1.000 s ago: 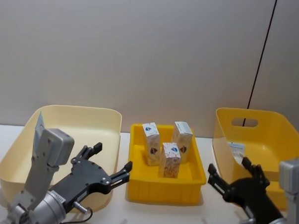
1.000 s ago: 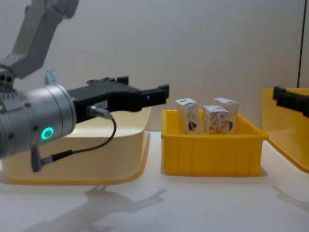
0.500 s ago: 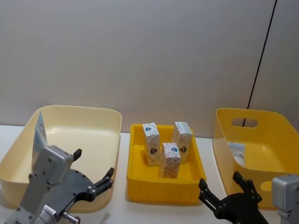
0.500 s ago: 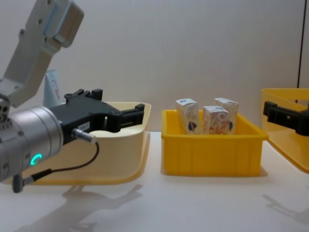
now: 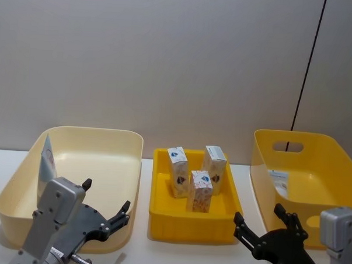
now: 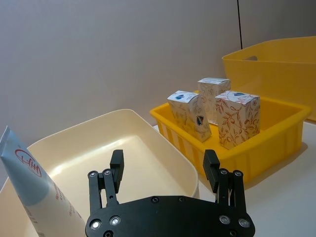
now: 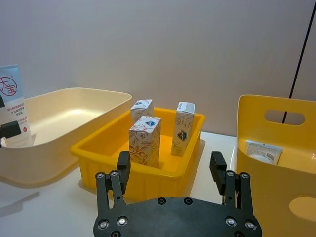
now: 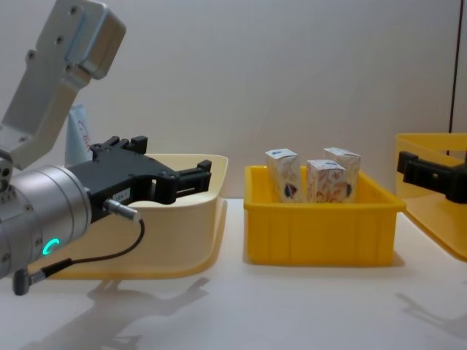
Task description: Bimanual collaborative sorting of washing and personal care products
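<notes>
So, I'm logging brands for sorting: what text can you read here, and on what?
"大宝", red, as best I can read: left tube, in the cream bin.
Smaller red lines beneath: too small.
Cartons: blue emblem, words unreadable.
Right tube, in the handled yellow bin: print blurred.

Looks past the left gripper (image 6: pixel 164 159), fingers (image 6: pixel 116 165) spread, into a cream bin (image 6: pixel 123 114) holding a leaning squeeze tube (image 6: pixel 29 182), and on to three cartons (image 6: pixel 237 118) in a yellow tray (image 6: pixel 256 148).
</notes>
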Robot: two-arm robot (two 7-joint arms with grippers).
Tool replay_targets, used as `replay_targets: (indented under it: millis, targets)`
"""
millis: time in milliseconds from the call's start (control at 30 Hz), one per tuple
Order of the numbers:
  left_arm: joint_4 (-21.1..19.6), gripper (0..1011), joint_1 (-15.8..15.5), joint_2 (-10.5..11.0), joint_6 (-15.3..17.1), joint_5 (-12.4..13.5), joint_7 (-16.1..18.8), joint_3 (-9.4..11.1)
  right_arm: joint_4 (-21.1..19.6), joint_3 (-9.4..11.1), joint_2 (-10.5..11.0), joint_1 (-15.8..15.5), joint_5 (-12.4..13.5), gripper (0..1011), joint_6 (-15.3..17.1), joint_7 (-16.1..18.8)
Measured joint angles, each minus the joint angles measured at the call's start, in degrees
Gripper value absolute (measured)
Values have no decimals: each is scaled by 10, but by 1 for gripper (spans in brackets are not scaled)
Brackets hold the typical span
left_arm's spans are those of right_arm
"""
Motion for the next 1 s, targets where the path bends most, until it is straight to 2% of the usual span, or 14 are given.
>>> replay_targets:
  millis: [400,1000]
  targets:
    - [0,1002,0,0,0,0,0,0,19,-6,-10,24,-4,1001,4,8]
    - [0,1002,0,0,0,0,0,0,100,-24,-52,118,-16,1001,36,15]
